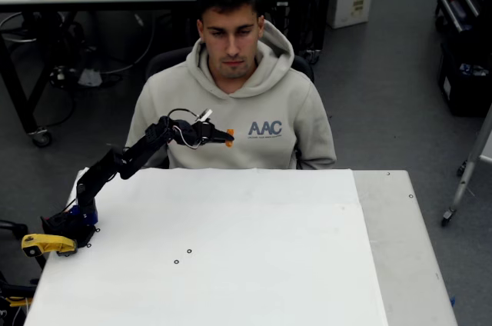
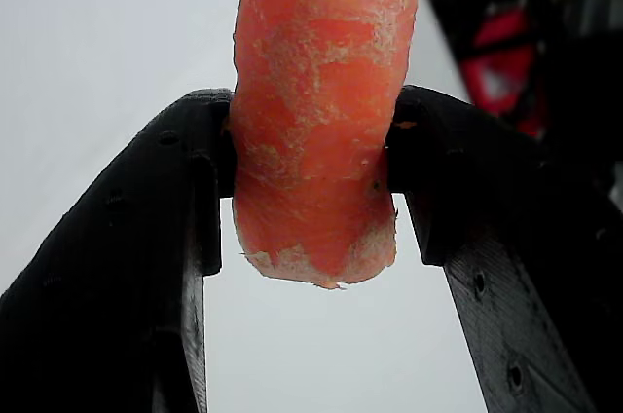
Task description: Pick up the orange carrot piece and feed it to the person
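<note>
Pinching the orange carrot piece (image 2: 319,111) near one end, my tool (image 1: 227,138) holds it above the tabletop (image 1: 231,249) at the chest of the person (image 1: 231,103); it looks light, stiff, slightly moist, perhaps slippery.

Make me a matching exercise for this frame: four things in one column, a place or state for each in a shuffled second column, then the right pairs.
Things:
1. carrot
2. tool
3. person
4. yellow clamp

Places or states:
A. at the table's left edge by the arm's base
B. seated behind the table's far edge
C. pinched between two black fingers
D. raised off the table, in front of the hoodie

Pairs: 1-C, 2-D, 3-B, 4-A
</note>
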Controlling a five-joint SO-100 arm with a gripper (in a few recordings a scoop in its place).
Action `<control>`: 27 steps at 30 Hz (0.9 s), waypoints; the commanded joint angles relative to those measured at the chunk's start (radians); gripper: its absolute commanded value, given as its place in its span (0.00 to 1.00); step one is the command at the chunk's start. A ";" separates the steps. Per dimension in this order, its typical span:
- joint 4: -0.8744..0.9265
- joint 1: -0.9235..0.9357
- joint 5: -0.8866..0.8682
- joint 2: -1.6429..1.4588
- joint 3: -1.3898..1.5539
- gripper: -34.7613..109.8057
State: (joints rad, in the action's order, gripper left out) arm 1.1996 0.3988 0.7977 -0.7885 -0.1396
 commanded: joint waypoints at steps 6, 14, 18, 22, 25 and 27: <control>-0.015 -0.055 0.008 0.008 -0.190 0.22; -0.337 -0.061 0.008 0.026 -0.189 0.22; -0.546 -0.063 0.020 0.026 -0.181 0.22; -0.704 -0.086 0.146 0.049 -0.172 0.22; -0.793 -0.129 0.285 0.109 -0.173 0.22; -0.847 -0.149 0.376 0.144 -0.173 0.22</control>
State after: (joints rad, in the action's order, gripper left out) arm 0.4510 0.2761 1.0354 -0.6335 -0.2546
